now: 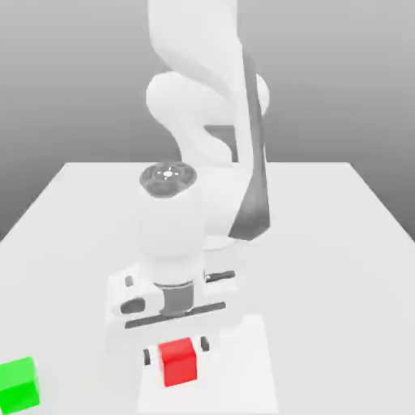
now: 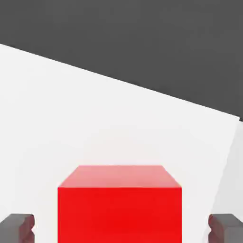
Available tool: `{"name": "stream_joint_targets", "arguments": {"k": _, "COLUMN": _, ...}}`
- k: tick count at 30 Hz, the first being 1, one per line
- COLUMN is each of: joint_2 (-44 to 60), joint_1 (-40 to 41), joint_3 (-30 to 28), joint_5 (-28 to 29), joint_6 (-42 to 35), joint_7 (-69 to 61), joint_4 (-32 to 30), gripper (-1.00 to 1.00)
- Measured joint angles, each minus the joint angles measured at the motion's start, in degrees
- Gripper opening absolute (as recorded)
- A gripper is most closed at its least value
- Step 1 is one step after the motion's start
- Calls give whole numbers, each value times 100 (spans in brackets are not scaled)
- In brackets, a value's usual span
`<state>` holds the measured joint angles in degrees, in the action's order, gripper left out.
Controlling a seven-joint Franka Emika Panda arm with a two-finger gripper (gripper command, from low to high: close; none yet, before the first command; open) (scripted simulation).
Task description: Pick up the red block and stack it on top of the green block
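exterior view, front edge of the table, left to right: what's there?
green block → red block, which sits between the fingers of the gripper. The gripper overlaps the red block, so it gets no separate place in the order.

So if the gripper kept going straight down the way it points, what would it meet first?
Probably the white table: the red block already sits between the gripper fingers, with gaps on both sides.

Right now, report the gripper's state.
Gripper: fingers stand on either side of the red block with visible gaps; not gripping it yet.
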<state>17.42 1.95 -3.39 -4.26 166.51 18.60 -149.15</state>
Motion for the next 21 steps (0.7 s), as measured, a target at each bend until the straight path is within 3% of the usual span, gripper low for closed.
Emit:
{"name": "stream_joint_targets", "arguments": {"k": 5, "joint_2": 12, "joint_1": 10, "joint_3": 10, "joint_5": 5, "joint_6": 6, "joint_7": 4, "joint_4": 1, "gripper": -100}}
{"name": "stream_joint_targets", "arguments": {"k": 11, "joint_2": -966, "joint_1": -40, "joint_3": -185, "joint_5": 225, "joint_6": -898, "joint_7": 298, "joint_4": -76, "gripper": -100}}
{"name": "stream_joint_targets", "arguments": {"k": 21, "joint_2": -337, "joint_1": 699, "joint_3": -1387, "joint_5": -380, "joint_6": -2023, "joint_7": 2675, "joint_4": 1566, "gripper": -100}}
